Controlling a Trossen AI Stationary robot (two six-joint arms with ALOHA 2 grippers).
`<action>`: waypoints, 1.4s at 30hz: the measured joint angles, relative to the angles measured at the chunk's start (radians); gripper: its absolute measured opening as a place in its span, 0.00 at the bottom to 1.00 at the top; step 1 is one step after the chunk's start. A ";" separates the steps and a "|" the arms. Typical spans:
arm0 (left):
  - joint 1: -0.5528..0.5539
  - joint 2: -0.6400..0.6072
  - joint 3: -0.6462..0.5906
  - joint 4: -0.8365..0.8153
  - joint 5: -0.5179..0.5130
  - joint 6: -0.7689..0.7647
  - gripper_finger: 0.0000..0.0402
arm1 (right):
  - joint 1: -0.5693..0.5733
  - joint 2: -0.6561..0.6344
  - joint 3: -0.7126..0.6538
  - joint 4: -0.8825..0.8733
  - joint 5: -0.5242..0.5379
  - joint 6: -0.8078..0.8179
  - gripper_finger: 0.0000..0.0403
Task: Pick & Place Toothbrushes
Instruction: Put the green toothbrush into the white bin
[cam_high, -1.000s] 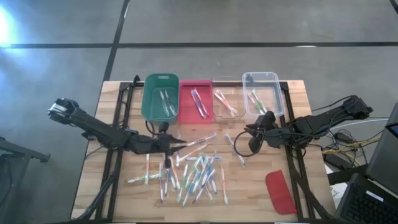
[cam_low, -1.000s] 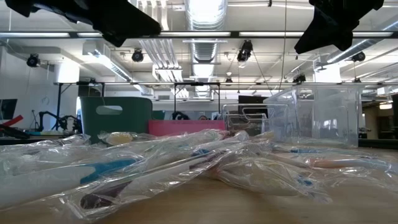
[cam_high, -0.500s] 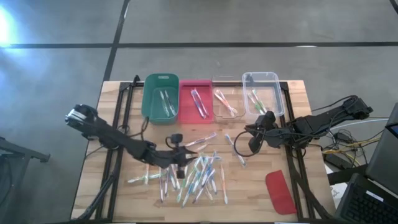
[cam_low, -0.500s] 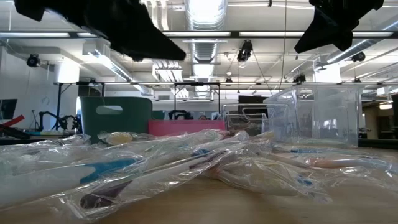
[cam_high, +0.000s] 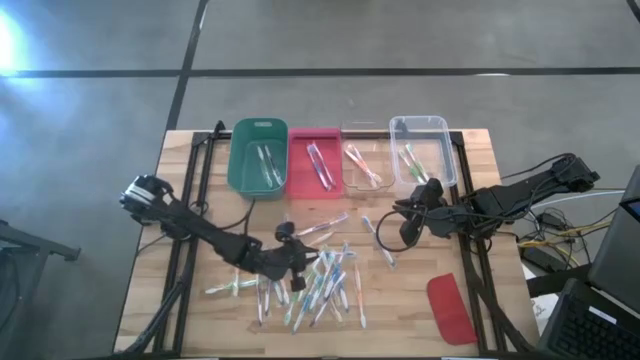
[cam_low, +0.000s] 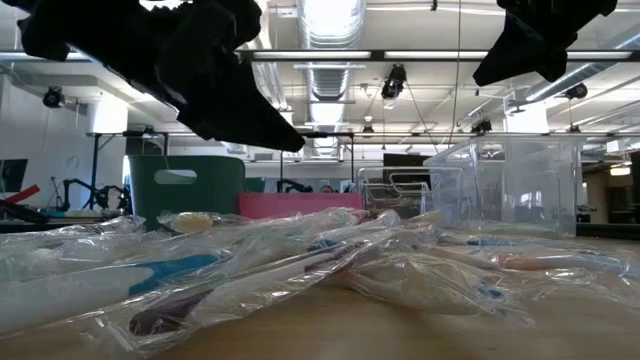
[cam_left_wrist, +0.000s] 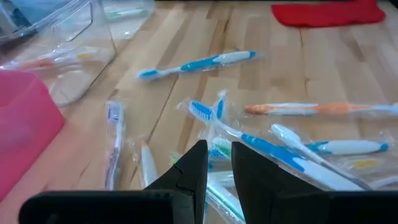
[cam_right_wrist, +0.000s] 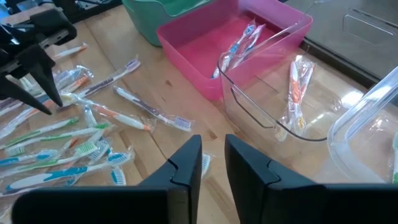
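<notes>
Down at the lower centre of the high view, the left gripper hung over the scattered toothbrushes, fingers a narrow gap apart and empty, apparently lining up a pick. Right of centre, the right gripper waited, likewise barely parted and holding nothing. Farther back along the upper edge stood four bins, each with a few brushes, seemingly sorted by colour.

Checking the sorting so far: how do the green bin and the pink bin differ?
The green bin is dark green with a handle slot in its far wall; the pink bin is pink and shows no slot. The green bin stands at the row's left end, the pink bin just right of it, walls together. The green bin looks taller in the low view. Both are opaque and hold a few wrapped toothbrushes.
</notes>
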 joint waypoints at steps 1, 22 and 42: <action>-0.003 -0.002 0.000 -0.001 -0.017 -0.020 0.19 | 0.000 0.000 0.000 0.000 0.000 0.000 0.18; -0.166 -0.006 0.236 -0.444 -0.260 -0.145 0.09 | 0.000 0.000 0.000 0.000 0.000 0.000 0.34; -0.145 0.002 0.233 -0.458 -0.301 -0.171 0.25 | 0.000 0.000 0.000 0.000 0.000 0.000 0.47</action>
